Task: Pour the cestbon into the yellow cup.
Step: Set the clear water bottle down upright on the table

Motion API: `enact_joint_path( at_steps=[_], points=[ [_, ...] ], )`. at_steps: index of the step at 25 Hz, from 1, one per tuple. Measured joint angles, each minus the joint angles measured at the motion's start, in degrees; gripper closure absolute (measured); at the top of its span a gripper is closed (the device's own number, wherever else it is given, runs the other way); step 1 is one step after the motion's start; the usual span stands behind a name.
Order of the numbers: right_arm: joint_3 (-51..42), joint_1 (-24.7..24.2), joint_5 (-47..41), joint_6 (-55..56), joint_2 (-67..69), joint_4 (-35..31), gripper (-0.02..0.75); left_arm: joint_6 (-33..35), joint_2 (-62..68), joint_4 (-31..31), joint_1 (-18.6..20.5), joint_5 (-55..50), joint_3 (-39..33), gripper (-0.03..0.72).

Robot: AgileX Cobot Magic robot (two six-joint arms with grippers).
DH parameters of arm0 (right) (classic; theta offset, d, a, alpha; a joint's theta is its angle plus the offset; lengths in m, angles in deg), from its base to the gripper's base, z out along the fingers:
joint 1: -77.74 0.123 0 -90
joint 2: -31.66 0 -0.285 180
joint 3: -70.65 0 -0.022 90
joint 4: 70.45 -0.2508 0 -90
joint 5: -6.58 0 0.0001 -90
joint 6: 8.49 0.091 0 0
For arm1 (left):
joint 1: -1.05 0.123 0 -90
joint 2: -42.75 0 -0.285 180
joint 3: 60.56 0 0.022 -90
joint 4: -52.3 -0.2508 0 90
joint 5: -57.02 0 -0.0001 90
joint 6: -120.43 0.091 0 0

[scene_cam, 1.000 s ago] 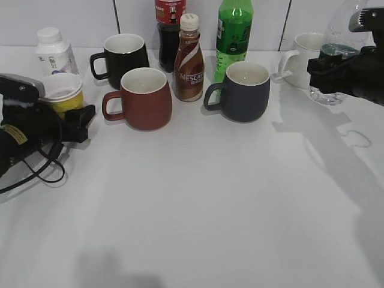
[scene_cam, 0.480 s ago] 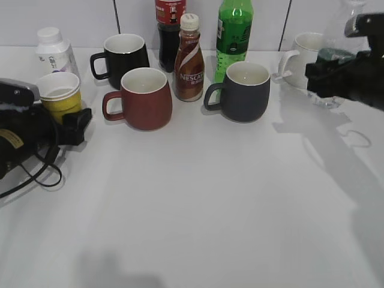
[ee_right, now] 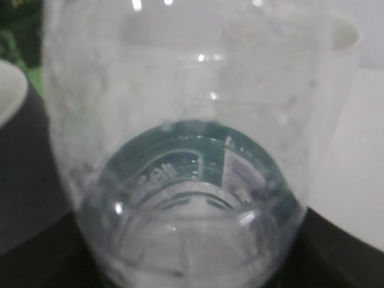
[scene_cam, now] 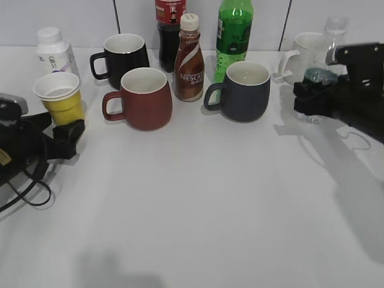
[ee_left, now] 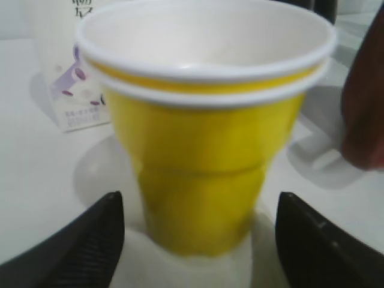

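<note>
The pouring has been done, as far as can be judged: the yellow cup (scene_cam: 59,98) has water in it and is white inside, and what looks like a second cup is nested in it. It stands at the far left of the row of mugs, well left of the red mug (scene_cam: 141,98), just in front of a white medicine bottle (scene_cam: 53,50). The left gripper (ee_left: 198,231) is set around the cup's base with its jaws apart, one dark finger (ee_left: 90,240) on either side; no contact with the cup wall is shown.

The water bottle (scene_cam: 327,66) is at the other end of the row, beside the white mug (scene_cam: 306,57) and right of the grey mug (scene_cam: 245,91). It is clamped in the right gripper (scene_cam: 324,99), and only a little water is seen low in it in the right wrist view.

The red, grey and black (scene_cam: 124,57) mugs appear empty. Only letting go of the bottle and drawing the arms back remain to be done
</note>
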Motion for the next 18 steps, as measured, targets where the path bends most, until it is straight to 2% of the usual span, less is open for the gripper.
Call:
enact_joint_path(
  at_steps=[8,13,18],
  points=[
    [-0.1,0.0,0.95,-0.01,1.74,0.0,0.277,0.0,-3.55,-0.89,0.0,0.37,-5.23,0.093],
    [-2.3,0.0,2.4,0.64,1.74,-0.33,0.16,-0.66,-7.35,-3.86,0.0,0.32,-8.87,0.094],
    [-4.54,0.0,3.54,1.97,1.68,-0.72,0.137,-2.66,-12.41,-4.09,0.0,0.18,-12.01,0.094]
  ],
)
